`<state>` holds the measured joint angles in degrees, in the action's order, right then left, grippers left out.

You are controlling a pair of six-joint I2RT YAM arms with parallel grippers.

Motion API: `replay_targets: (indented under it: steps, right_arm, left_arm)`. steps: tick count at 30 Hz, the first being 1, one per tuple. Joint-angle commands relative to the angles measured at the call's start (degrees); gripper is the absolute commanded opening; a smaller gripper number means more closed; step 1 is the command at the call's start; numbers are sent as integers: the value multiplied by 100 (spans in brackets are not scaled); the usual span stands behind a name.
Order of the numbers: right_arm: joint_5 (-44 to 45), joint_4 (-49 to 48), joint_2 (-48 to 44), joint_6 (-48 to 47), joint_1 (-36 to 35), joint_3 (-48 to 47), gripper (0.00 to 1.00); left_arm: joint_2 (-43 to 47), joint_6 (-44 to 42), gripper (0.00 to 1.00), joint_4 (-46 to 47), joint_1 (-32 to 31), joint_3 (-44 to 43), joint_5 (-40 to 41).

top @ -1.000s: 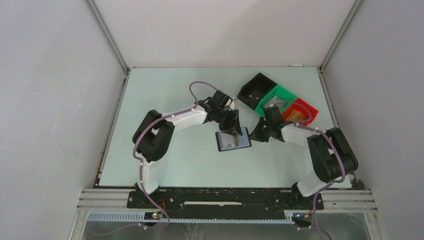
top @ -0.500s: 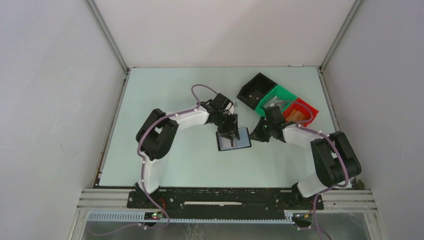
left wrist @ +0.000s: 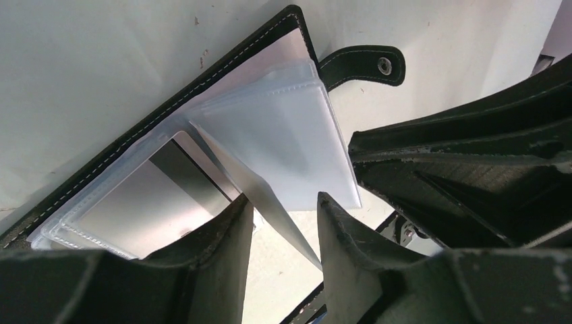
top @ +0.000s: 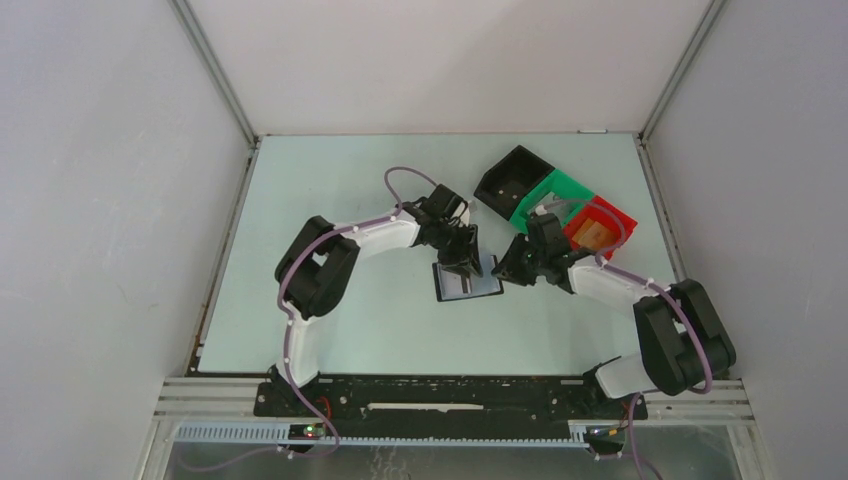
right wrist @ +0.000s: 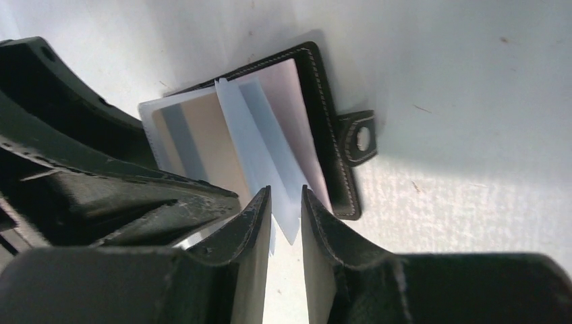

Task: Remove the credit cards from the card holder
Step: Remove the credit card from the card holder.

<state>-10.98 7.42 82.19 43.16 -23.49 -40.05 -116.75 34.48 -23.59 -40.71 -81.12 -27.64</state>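
Note:
The card holder (top: 468, 289) lies open on the table, a black wallet with clear sleeves and a closure tab (left wrist: 367, 64). A silver credit card (left wrist: 135, 202) with a dark stripe sits in the left pocket; it also shows in the right wrist view (right wrist: 195, 135). My left gripper (top: 462, 262) is open over the wallet's far edge, and one raised sleeve leaf (left wrist: 290, 135) runs between its fingertips. My right gripper (top: 507, 272) is at the wallet's right edge. Its fingers are only narrowly parted, and a pale leaf tip (right wrist: 287, 216) lies between them.
A black bin (top: 510, 180), a green bin (top: 537, 195) and a red bin (top: 622, 216) stand in a row at the back right. An orange-tan piece (top: 592, 232) lies in the red one. The right arm's elbow is near the table's right edge.
My right gripper has risen slightly at the wallet's right edge. My left gripper has shifted slightly over the wallet. The wallet has stayed in place.

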Motion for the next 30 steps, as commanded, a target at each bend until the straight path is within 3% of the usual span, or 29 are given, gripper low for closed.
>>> replay_targets:
  steps: [1, 15, 30]
  right_arm:
    - [118, -39, -360, 113, 218, 204, 31]
    - [67, 629, -1609, -272, 1285, 586, 31]
    - [-230, 416, -1779, -186, 1067, 523, 31]
  left_arm:
    - [113, 28, 45, 197, -38, -264, -188]
    - [-58, 180, 45, 281, -196, -615, -484]
    - [293, 280, 45, 377, -148, -409, -368]
